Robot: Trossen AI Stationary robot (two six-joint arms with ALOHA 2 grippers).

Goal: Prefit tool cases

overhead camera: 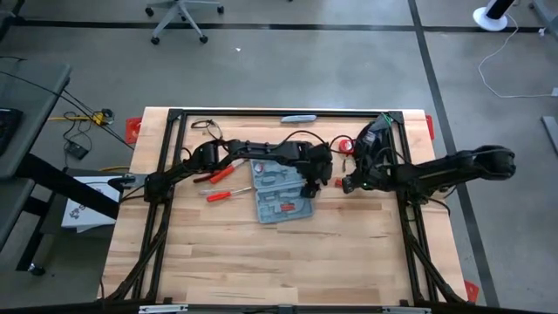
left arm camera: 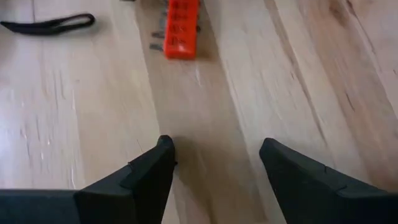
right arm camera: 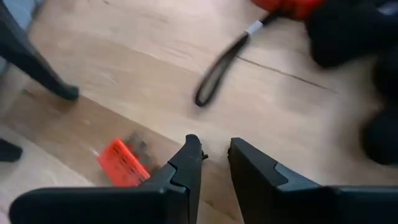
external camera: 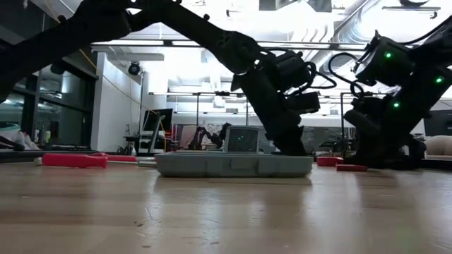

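Observation:
The blue-grey tool case (overhead camera: 277, 194) lies open and flat on the table's middle, with a small red piece in its moulded inside; it also shows in the low view (external camera: 233, 164). My left gripper (overhead camera: 319, 180) stands open just right of the case, its fingers (left arm camera: 155, 171) over bare wood. My right gripper (overhead camera: 349, 181) is a little farther right, open by a narrow gap (right arm camera: 214, 158), with nothing between its fingers. A small red bit holder (left arm camera: 180, 28) (right arm camera: 121, 163) lies on the wood between the two grippers.
Two red-handled tools (overhead camera: 222, 174) (overhead camera: 218, 194) lie left of the case. A black strap loop (right arm camera: 217, 68) runs to a red thing (overhead camera: 344, 144) behind the grippers. A slim grey-blue bar (overhead camera: 301, 117) lies at the far edge. The table's near half is bare wood.

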